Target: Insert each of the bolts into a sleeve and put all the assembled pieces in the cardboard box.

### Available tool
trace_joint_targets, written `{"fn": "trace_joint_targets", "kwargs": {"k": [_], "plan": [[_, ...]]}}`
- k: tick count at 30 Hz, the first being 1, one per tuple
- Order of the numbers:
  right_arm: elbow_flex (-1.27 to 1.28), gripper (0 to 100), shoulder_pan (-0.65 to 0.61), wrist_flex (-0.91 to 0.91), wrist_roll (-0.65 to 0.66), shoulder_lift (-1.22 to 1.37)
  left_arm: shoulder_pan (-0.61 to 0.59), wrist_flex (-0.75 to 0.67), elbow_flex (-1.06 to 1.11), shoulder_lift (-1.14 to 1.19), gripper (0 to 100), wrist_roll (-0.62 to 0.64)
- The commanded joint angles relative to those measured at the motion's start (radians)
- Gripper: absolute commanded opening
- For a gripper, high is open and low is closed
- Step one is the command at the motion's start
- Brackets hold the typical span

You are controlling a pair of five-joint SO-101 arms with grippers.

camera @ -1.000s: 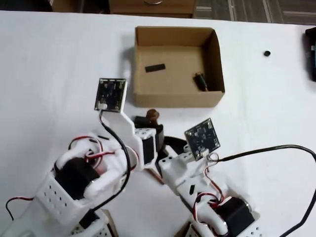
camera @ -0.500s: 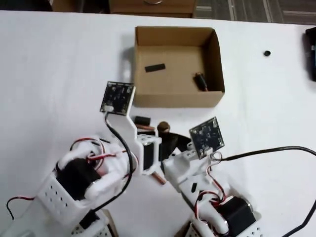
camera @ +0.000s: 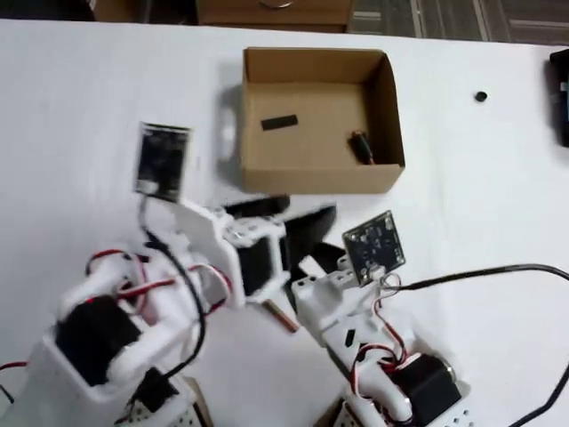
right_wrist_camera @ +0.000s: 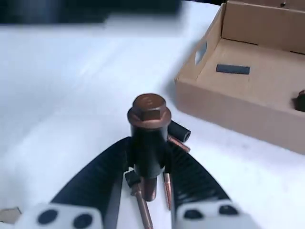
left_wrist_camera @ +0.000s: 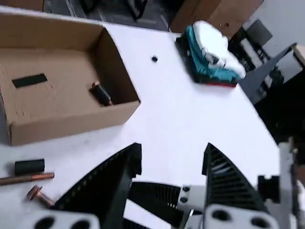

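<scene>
In the right wrist view my right gripper (right_wrist_camera: 148, 145) is shut on an assembled piece (right_wrist_camera: 148, 136), a copper bolt standing upright in a black sleeve. Under it on the table lie loose copper bolts (right_wrist_camera: 143, 210) and a black sleeve (right_wrist_camera: 179, 131). My left gripper (left_wrist_camera: 172, 152) is open and holds nothing; from above its black fingers (camera: 258, 207) sit just in front of the cardboard box (camera: 316, 178). The box holds a flat black strip (camera: 279, 122) and an assembled piece (camera: 361, 147). Near the left gripper lie a sleeve (left_wrist_camera: 29, 167) and two bolts (left_wrist_camera: 26, 179).
A small black part (camera: 480, 95) lies far right on the white table, with a dark object (camera: 560, 84) at the right edge. A black cable (camera: 480, 271) runs from the right arm. A teal and white bundle (left_wrist_camera: 209, 55) sits beyond the box.
The left arm's wrist has swung left and its fingers now stand spread near the box. The copper bolt head seen between the arms is now covered from above. The right arm barely moved.
</scene>
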Motion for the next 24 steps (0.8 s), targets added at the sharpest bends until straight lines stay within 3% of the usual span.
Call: {"fn": "trace_joint_targets", "kwargs": {"k": [1, 4, 6, 12, 16, 22, 24], "plan": [[-0.009, 2.0, 0.008, 0.01, -0.005, 0.005, -0.061, -0.034, -0.061, -0.005, 22, -0.003], [-0.011, 2.0, 0.061, 0.013, -0.005, 0.005, -0.124, -0.021, -0.059, -0.005, 15, -0.011], [-0.012, 2.0, 0.094, 0.025, -0.005, 0.005, -0.176, -0.018, -0.062, -0.008, 2, -0.046], [-0.025, 1.9, 0.208, 0.038, 0.0, 0.007, -0.348, 0.052, -0.035, -0.003, 2, -0.21], [-0.097, 1.9, 0.272, 0.064, 0.002, 0.094, -0.446, 0.117, 0.111, -0.005, 2, -0.316], [-0.358, 1.9, 0.317, 0.059, 0.009, 0.421, -0.47, 0.098, 0.404, -0.011, 2, -0.407], [-0.454, 1.9, 0.317, 0.059, 0.069, 0.559, -0.471, 0.043, 0.493, -0.011, 2, -0.445]]}}
